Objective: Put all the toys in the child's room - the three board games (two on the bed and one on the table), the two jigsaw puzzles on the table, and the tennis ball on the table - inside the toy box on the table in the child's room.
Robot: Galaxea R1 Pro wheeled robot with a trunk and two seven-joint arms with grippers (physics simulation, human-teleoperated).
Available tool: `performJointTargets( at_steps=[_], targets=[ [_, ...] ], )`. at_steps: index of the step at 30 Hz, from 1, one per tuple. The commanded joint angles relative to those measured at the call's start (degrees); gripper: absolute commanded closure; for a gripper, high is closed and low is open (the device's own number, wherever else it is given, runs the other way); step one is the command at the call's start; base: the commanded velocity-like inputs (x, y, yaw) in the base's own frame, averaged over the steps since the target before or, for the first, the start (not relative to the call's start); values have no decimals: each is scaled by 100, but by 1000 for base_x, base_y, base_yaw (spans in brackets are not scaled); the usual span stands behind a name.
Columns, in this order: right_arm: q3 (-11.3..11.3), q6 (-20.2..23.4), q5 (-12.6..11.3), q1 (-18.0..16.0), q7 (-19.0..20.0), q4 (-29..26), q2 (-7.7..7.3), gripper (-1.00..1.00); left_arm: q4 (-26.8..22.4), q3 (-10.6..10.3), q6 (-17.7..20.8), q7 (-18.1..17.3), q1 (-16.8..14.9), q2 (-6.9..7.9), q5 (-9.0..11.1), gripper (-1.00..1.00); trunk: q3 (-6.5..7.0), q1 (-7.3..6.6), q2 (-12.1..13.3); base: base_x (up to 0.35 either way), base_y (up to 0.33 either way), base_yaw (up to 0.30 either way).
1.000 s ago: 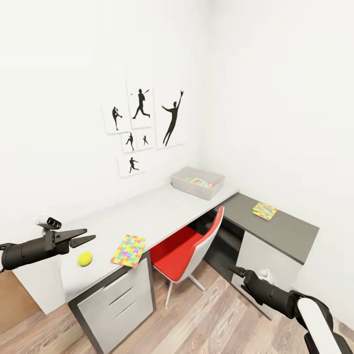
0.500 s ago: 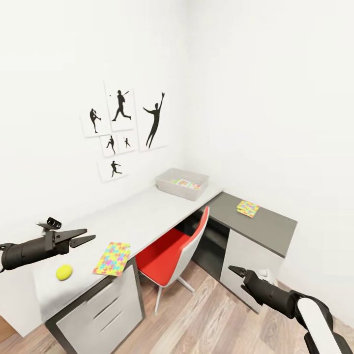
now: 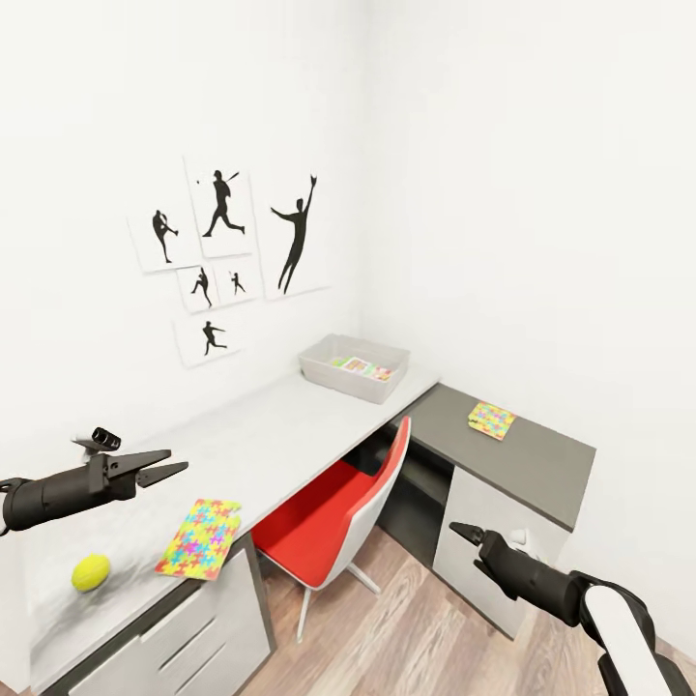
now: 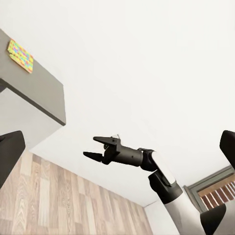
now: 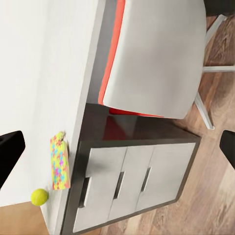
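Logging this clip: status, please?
Left gripper and right gripper open, empty. Tennis ball and puzzle on desk, toy box far corner. Red chair between.

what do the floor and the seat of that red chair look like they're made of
Floor: looks like wood planks or laminate, with brown grain and plank seams in a matte finish. Red chair: the seat seems smooth moulded plastic, though possibly upholstered; its grey back shell looks like plain plastic.

I see yellow-green tennis ball [image 3: 90, 572], multicolour-patterned jigsaw puzzles [image 3: 199, 537] [image 3: 491, 420], red chair [image 3: 333, 517], light-grey and dark-grey tabletop [image 3: 290, 430], black pincers [image 3: 162, 466].
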Motion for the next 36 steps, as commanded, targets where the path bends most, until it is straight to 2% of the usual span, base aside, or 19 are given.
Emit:
performJointTargets(
  at_steps=[1,13,23,25,31,33,36],
  targets=[
    [1,24,-47,-6,-40,-7,-2,-100,0,0,25,-14,-6,2,4,-100,-14,5,-13,18,-9,0],
    [-20,29,-48,-6,-30,-15,-4,-100,0,0,26,-15,-6,2,4,-100,-14,5,-13,4,-157,0],
    [-53,44,-74,-6,0,-59,-39,-100,52,-37,23,23,-2,-20,1,-100,-14,5,-13,0,-26,0],
    [-53,50,-86,-6,15,-77,-51,-100,90,-52,21,42,13,-83,2,-100,-14,5,-13,0,-2,0],
    [-69,58,-97,0,282,-414,-87,-100,421,-83,32,144,76,-452,-35,-100,-14,5,-13,0,0,0],
    [-113,54,-94,-3,429,-485,-94,-100,750,-100,33,328,99,-616,-168,-100,-14,5,-13,0,0,0],
    [-233,61,-101,-18,562,-549,-98,-100,1342,-80,24,773,113,-985,-439,-100,-14,5,-13,0,0,0]
  ],
)
